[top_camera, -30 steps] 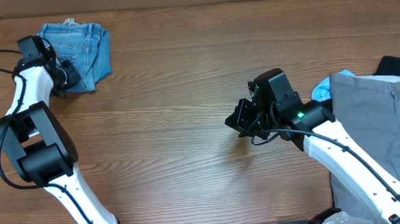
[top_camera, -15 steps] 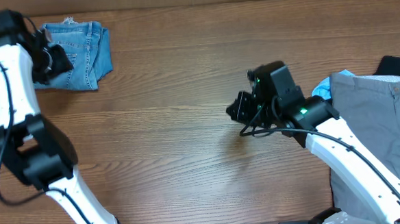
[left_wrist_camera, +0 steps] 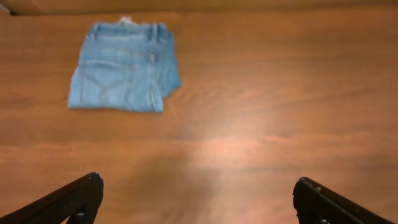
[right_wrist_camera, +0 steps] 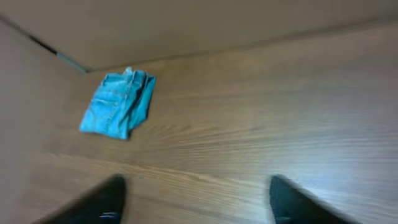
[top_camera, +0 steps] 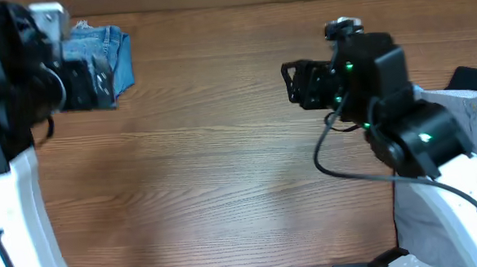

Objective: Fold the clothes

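Note:
The clothes, a pair of light-blue jeans (top_camera: pixel 110 52), lie folded into a compact bundle at the table's far left; my left arm hides part of them in the overhead view. They show whole in the left wrist view (left_wrist_camera: pixel 124 74) and small in the right wrist view (right_wrist_camera: pixel 118 102). My left gripper (top_camera: pixel 98 82) hangs high above the table beside the jeans. It is open (left_wrist_camera: pixel 198 188), with only bare wood between its fingers. My right gripper (top_camera: pixel 295 83) is raised over the table's middle right, open (right_wrist_camera: pixel 198 186) and holding nothing.
Plain grey trousers (top_camera: pixel 476 117) lie at the right edge, with a black garment (top_camera: pixel 474 78) behind them. A black cable (top_camera: pixel 332 165) loops down from the right arm. The wooden table (top_camera: pixel 208 168) stretches between the two arms.
The left gripper opened, let go of the jeans and rose toward the camera. The right gripper opened, lifted and moved toward the far side. The jeans lie where they were.

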You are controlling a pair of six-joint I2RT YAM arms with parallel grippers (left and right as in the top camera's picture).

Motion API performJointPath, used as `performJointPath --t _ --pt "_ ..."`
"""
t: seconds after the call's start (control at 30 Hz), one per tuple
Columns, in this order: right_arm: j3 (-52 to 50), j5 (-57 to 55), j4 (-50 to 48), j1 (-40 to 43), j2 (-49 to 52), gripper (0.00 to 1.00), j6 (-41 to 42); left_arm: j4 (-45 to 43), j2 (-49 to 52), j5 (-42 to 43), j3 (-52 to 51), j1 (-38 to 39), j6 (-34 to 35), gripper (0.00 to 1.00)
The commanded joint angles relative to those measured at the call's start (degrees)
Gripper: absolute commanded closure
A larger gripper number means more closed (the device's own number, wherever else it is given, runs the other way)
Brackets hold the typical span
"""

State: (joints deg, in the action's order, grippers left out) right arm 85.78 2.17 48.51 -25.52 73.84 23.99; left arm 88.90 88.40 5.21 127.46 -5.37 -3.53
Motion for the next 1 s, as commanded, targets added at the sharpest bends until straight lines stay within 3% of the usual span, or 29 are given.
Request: performJointPath --t 0.0,0.33,0.53,0.97 --pt "6.1 -4.1 3.2 0.2 -3.8 0.00 -3.4 4.9 -4.2 -6.1 -0.2 6.5 3.0 0.00" --pt "6.9 -4.0 10.6 0.2 -12.5 0.00 -3.4 7.9 -14.7 -8.2 -3.0 13.4 10.4 0.00" --pt "6.9 -4.0 16.6 0.2 -12.6 0.00 -3.4 4.6 -14.3 -4.5 -3.0 13.4 15.0 0.00" --pt "6.9 0.1 19.4 0.2 -9.9 0.00 -3.2 5.6 -10.2 -4.3 -3.0 13.4 14.9 0.00"
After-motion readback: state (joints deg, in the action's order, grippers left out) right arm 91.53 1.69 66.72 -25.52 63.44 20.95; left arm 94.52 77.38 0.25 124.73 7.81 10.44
